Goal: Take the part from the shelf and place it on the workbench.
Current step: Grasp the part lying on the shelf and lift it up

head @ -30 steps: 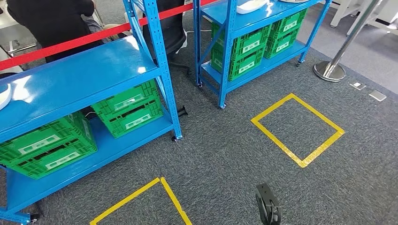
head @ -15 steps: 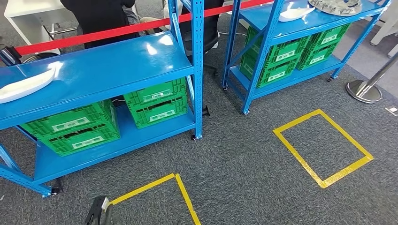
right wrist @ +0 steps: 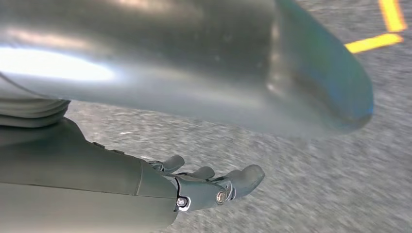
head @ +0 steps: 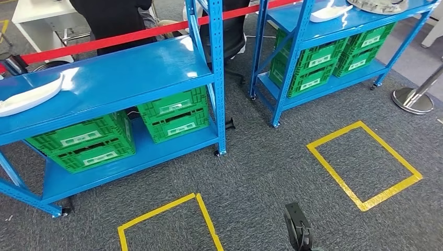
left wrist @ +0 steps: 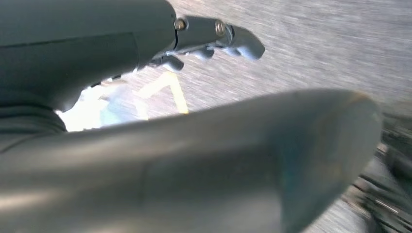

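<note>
Your left hand hangs over grey carpet, fingers apart and lightly curled, holding nothing. Your right hand is the same: fingers spread, empty, above the carpet; in the head view it shows at 6 o'clock.

The white curved plastic part lies on the upper deck of the near blue steel shelf, at 10 o'clock. Green slotted plastic crates sit on that shelf's lower deck.

A yellow tape square marks the carpet at 3 o'clock. A second blue shelf stands at 1 o'clock and carries another white part. A red barrier bar runs behind the shelves, with a person in dark clothing beyond it.
</note>
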### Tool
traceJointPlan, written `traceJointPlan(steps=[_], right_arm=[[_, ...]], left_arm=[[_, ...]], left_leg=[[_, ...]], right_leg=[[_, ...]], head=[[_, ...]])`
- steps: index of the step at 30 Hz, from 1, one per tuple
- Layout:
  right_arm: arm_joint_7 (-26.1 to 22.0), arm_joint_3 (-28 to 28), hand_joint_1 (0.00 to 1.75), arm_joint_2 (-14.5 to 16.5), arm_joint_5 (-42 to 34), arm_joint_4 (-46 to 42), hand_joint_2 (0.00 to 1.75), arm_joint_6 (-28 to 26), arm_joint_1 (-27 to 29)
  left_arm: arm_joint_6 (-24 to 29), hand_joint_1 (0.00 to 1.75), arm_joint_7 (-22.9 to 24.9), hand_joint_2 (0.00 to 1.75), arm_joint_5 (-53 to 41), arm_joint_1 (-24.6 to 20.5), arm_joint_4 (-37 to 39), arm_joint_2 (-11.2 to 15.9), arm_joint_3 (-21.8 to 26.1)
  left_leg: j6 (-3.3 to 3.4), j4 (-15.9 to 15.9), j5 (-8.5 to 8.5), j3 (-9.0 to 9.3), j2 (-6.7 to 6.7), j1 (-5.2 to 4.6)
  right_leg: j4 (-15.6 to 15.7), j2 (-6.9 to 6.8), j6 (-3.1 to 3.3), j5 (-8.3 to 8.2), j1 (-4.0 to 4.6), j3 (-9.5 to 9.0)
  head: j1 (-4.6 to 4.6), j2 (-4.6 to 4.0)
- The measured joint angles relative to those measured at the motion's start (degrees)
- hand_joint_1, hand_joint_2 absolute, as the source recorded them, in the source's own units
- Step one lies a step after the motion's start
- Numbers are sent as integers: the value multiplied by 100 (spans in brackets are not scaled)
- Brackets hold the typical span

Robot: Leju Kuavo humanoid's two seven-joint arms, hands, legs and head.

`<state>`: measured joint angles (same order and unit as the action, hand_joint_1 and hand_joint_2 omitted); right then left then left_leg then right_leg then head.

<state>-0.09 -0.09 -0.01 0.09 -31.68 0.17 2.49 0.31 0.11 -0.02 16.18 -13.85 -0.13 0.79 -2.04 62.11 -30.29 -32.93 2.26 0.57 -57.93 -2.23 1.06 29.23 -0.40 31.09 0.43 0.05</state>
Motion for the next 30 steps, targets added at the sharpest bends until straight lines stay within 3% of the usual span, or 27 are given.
traceJointPlan(steps=[2, 4, 5, 7, 8, 10, 11, 12, 13, 15, 16, 17, 19, 21, 24, 25, 30], right_arm=[[14, 0, 0, -2, 2, 226, 0, 1, 253], [23, 1, 0, 0, 3, 547, 0, 1, 554], [25, 3, 0, 2, 2, 720, 0, 2, 708], [23, 7, 0, 4, 4, 1092, 0, 2, 1020], [23, 8, 0, -1, 4, 1291, 0, 1, 1174], [27, 9, 0, -11, 5, 1635, 0, 0, 1445], [30, 9, 0, -16, 5, 1755, 0, 0, 1538], [30, 9, 0, -16, 6, 1827, 0, 0, 1586], [28, 9, 0, -17, 7, 1859, 0, 0, 1579], [18, 9, 0, -17, 8, 1799, 0, 1, 1425], [8, 9, 0, -14, 10, 1715, 0, 1, 1296], [3, 9, 0, -11, 12, 1601, 0, 1, 1155], [-8, 9, 0, -5, 14, 1281, 0, 1, 835], [-19, 8, 0, 4, 8, 941, 0, 1, 561], [-11, 7, 0, 11, -2, 796, 0, -8, 385], [5, 7, 0, 11, -3, 812, 0, -10, 397], [17, 7, 0, 11, 2, 831, 0, -2, 592]], left_arm=[[0, 0, -18, 0, 1, -285, -270, -2, 0], [0, 0, -30, 0, 1, -606, -617, -11, 0], [0, 0, -32, 0, 1, -757, -799, -15, 0], [0, 0, -32, 0, 1, -1054, -1186, -18, 0], [0, 0, -33, 0, 1, -1198, -1382, -18, 0], [0, 0, -34, 0, 0, -1445, -1710, -16, 0], [0, 0, -35, 0, 1, -1517, -1823, -15, 0], [0, 0, -34, 0, 1, -1552, -1888, -14, 0], [0, 0, -33, 44, 2, -1544, -1911, -14, 0], [0, 0, -27, 131, 2, -1421, -1828, -20, 1], [0, 0, -22, 175, 1, -1307, -1731, -25, 1], [0, 0, -19, 175, 1, -1171, -1607, -29, 2], [0, 0, -13, 175, 1, -849, -1280, -34, 2], [0, 0, -4, 175, 1, -542, -935, -41, 1], [2, 0, -5, 44, 1, -389, -807, -32, -2], [2, 0, -14, 0, 1, -424, -830, -25, -2], [2, 0, -25, 0, 0, -572, -844, -20, -2]], left_leg=[[78, -375, 131, 193, 113, -12], [164, -384, 155, 155, -16, -27], [198, -398, 169, 151, -83, -23], [263, -426, 208, 155, -225, -3], [284, -426, 224, 148, -310, 3], [305, -408, 240, 110, -508, -1], [306, -398, 242, 99, -603, -3], [303, -388, 242, 94, -687, -3], [297, -381, 242, 95, -756, -3], [265, -377, 236, 90, -842, -10], [240, -380, 229, 83, -863, -17], [213, -385, 225, 73, -874, -23], [154, -421, 233, 71, -892, -23], [186, -446, 251, 124, -884, -26], [305, -486, 272, 165, -878, -33], [292, -500, 275, 163, -890, -31], [133, -547, 262, 163, -808, -14]], right_leg=[[-1, -142, -70, 38, 26, -27], [12, -268, -141, 59, 20, -66], [-8, -253, -181, 83, 6, -82], [-317, -49, -247, 310, -17, 28], [-657, 83, -265, 508, -23, 183], [-1438, 190, -269, 859, -19, 572], [-1650, 204, -262, 895, -17, 691], [-1628, 216, -250, 809, -16, 703], [-1355, 241, -231, 619, -17, 593], [-519, 403, -189, 205, -9, 212], [-211, 479, -162, 82, 0, 68], [-55, 532, -137, 33, 12, -4], [-9, 511, -75, 18, 38, -10], [37, 517, -63, -10, 34, 3], [68, 474, -61, -22, 28, 4], [64, 441, -42, -15, 33, -5], [37, 490, 38, -6, 46, -10]], head=[[16, -1], [30, -1], [32, -1], [48, 0], [61, 0], [72, 0], [73, 0], [72, -1], [72, -1], [70, 0], [71, 0], [71, 1], [72, 1], [61, 1], [18, 0], [19, -1], [18, 0]])
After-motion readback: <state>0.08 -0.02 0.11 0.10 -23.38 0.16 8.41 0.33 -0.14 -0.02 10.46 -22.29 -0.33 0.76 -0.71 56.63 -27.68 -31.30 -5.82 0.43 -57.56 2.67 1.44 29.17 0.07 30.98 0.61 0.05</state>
